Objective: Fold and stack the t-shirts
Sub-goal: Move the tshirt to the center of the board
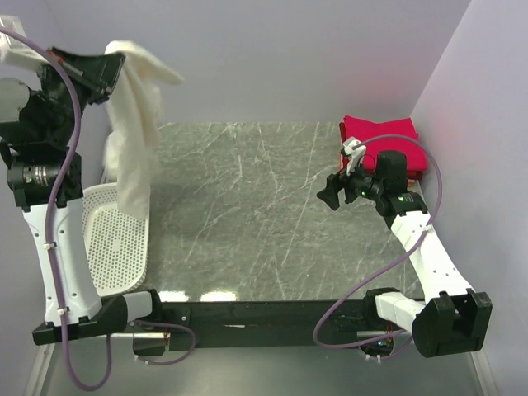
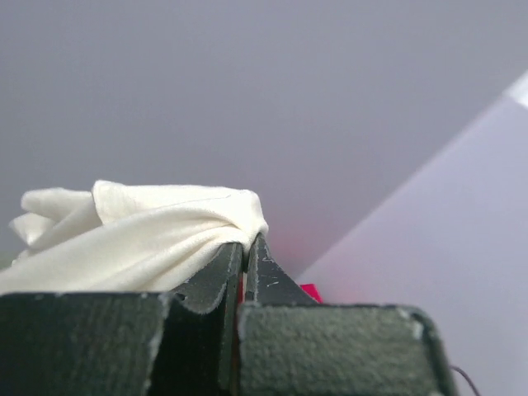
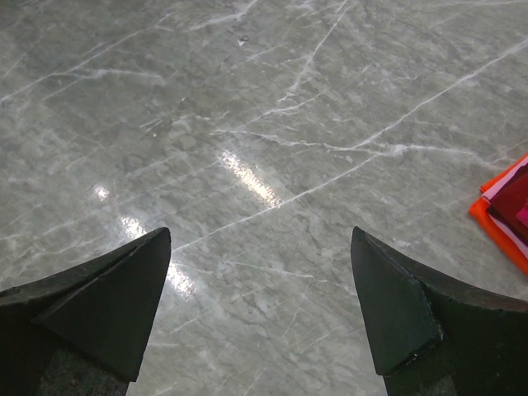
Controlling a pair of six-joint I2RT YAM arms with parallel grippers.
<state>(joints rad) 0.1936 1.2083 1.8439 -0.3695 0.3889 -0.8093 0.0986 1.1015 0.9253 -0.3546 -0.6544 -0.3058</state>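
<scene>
T-shirt status: the large cream-white cloth t-shirt [image 1: 132,124] is not yet folded. It hangs bunched and full length from the left hand [image 1: 106,70], high at the far-left corner. Its lower hem sits over the far rim of the white perforated plastic basket [image 1: 115,239].

Completed work: a folded crimson-pink t-shirt [image 1: 384,136] lies at the far-right corner of the grey marble-pattern table [image 1: 264,206]. An orange-red t-shirt [image 3: 495,223] shows as a thin edge beneath it. You cannot count the layers in that stack from these views. The arm and the hanging cloth cover part of the basket, so do not assume what it contains.

Outstanding work, by judgement:
1. Spread the large cream-white cloth t-shirt flat on the table.
2. Fold it.
3. Place it on the stack at the far-right corner.

Hand states:
- Left hand: jaws fully closed, pinching a gathered fold of the cream-white cloth. In the left wrist view the fabric [image 2: 140,231] bulges out to the left of the fingertips.
- Right hand [image 1: 334,194]: jaws spread wide and holding nothing. It hovers above bare table just beside the folded stack, well apart from the hanging shirt.
</scene>
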